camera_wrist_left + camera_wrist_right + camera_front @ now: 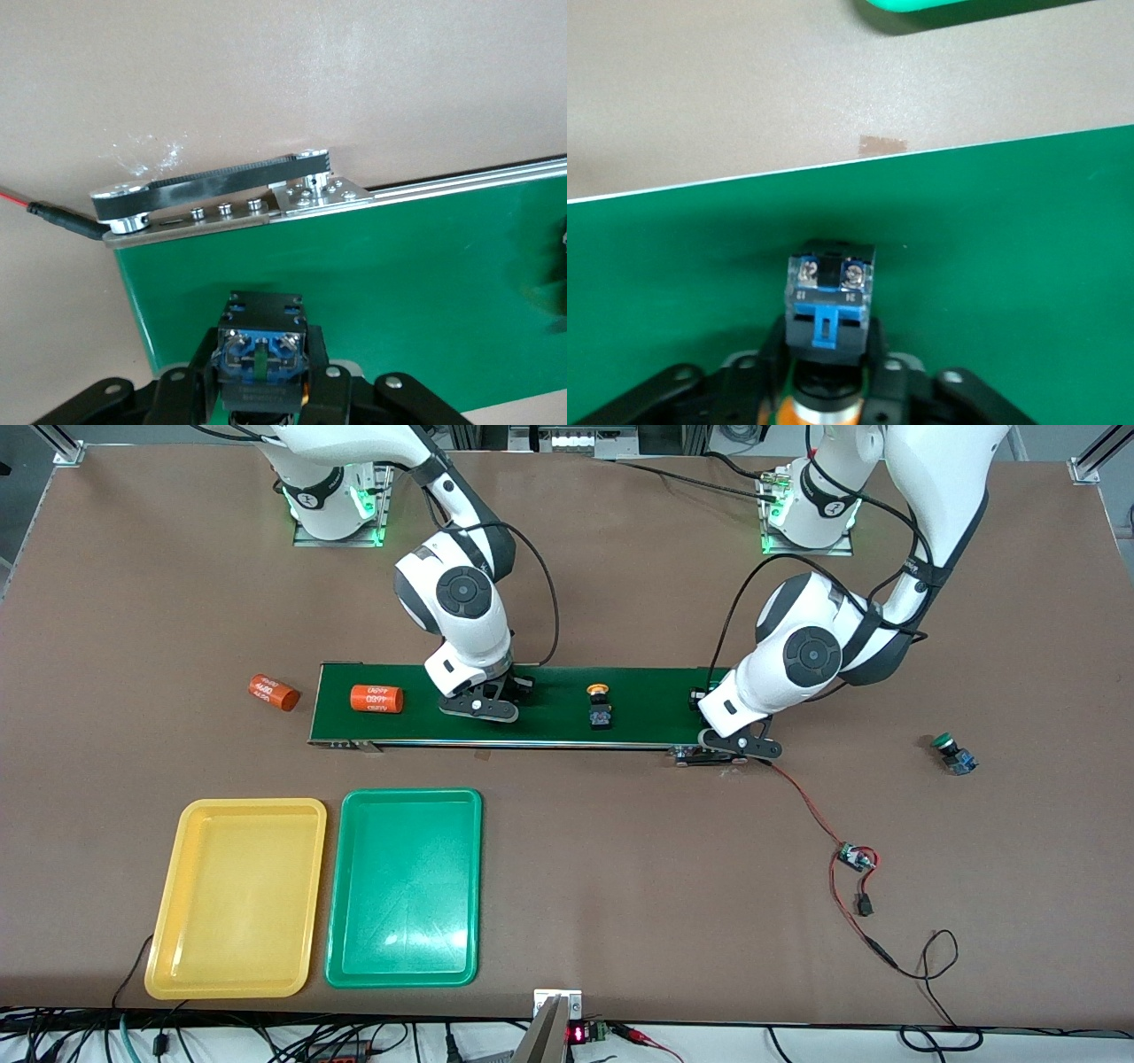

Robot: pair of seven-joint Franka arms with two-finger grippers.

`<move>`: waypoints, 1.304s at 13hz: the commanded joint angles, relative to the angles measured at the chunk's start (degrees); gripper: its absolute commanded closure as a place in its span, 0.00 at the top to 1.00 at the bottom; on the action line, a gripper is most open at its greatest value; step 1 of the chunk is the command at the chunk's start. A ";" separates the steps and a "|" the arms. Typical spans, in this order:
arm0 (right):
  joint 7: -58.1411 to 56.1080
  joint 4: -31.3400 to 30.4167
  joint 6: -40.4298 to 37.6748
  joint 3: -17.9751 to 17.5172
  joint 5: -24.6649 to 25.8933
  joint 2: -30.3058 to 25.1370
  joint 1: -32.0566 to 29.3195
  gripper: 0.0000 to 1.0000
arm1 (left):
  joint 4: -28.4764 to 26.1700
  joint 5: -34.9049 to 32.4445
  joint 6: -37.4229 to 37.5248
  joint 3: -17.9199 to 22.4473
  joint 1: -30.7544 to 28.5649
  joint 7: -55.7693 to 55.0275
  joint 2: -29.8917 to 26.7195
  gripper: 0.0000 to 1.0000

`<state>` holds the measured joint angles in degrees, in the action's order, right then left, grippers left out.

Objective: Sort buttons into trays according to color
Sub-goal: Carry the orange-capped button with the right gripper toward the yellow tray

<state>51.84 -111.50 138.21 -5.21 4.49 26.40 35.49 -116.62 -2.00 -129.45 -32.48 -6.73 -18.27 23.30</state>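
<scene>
While both tools (828,376) (263,390) grip buttons (827,305), trays (237,895) empty.

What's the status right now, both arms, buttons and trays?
Right tool shut on orange button on belt. Left tool grips button at belt end. Trays hold nothing.

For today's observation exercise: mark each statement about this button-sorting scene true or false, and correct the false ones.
1. Both trays hold buttons. False: the yellow tray and green tray hold none.
2. The right end effector is shut on a button over the conveyor belt. True.
3. A green-capped button lies on the belt. False: it lies on the table, off the belt's end.
4. One orange cylinder lies on the belt. True.
</scene>
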 commanded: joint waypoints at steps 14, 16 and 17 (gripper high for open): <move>-31.34 21.74 -29.93 1.87 0.87 -6.19 -26.50 0.00 | -1.16 -0.64 12.48 0.66 -28.65 12.73 -7.93 1.00; -37.49 25.44 -31.33 1.87 0.78 -2.77 -31.78 0.00 | -0.98 -2.03 10.81 1.10 -34.12 12.91 -5.73 1.00; -38.39 25.71 -31.08 1.96 0.95 -1.71 -32.41 0.00 | -0.28 -6.57 8.27 2.93 -34.75 12.91 -4.85 1.00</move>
<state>15.89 -90.04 109.15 -2.13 4.96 20.87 5.10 -118.04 -3.82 -118.49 -30.46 -40.14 -5.04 16.65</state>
